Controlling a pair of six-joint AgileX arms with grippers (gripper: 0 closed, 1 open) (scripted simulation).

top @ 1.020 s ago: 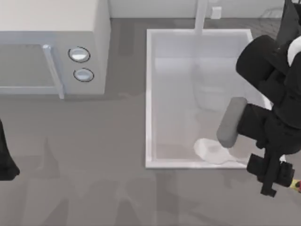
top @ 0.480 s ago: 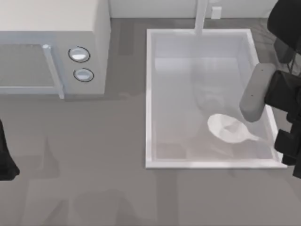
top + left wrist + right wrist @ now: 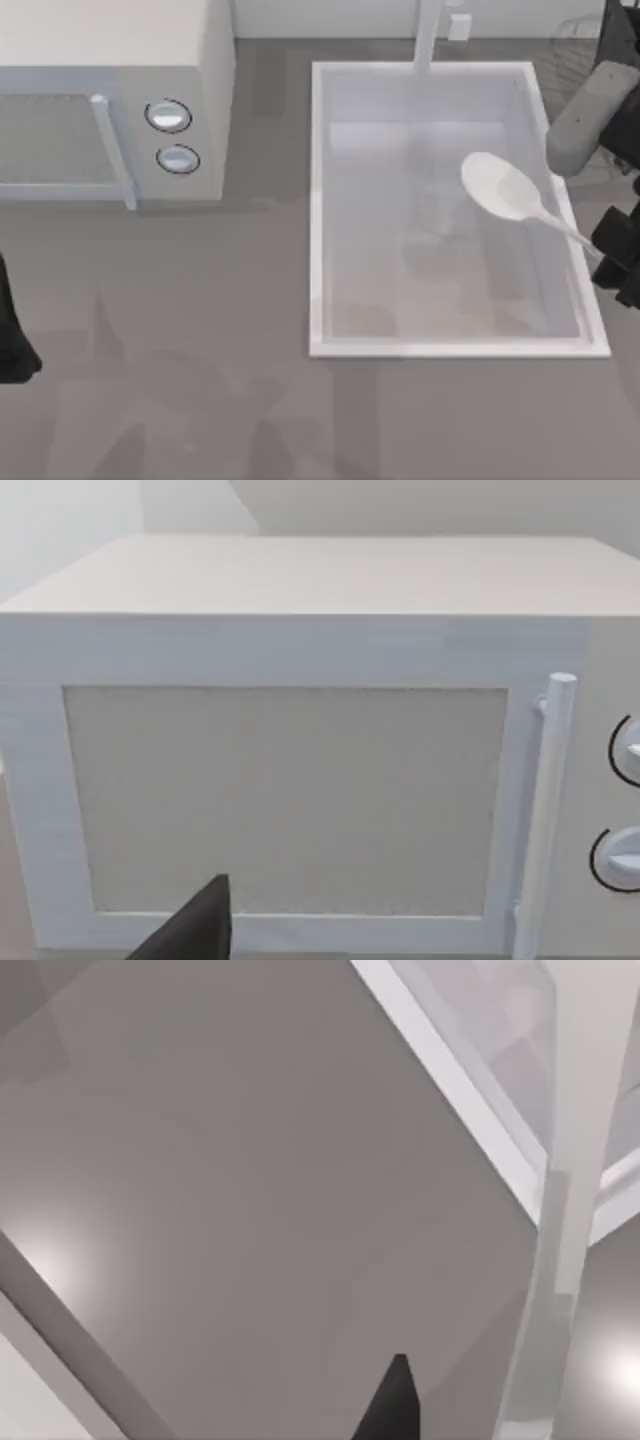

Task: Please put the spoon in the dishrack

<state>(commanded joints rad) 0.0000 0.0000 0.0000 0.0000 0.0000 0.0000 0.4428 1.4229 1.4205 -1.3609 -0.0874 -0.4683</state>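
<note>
1. Over on the table's [image 3: 200, 330] left half you've got the microwave [image 3: 110, 95], the biggest thing around; the left wrist view looks straight at its door [image 3: 285, 800], handle [image 3: 545, 810] and two knobs.
2. Next down in size is the white sink basin [image 3: 316, 215], right of centre, with a faucet post [image 3: 428, 35] at its far rim.
3. Your left arm [image 3: 12, 330] sits parked at the left edge; can't tell if its fingers are apart or closed.
4. Your right gripper [image 3: 618, 262] is at the right edge, just past the basin's right rim, clamped on the spoon's handle.
5. That spoon [image 3: 505, 188] is held up over the basin's right side, bowl pointing inward.
6. Thin dark dishrack wires [image 3: 572, 45] peek in at the top-right corner, apart from the spoon.
</note>
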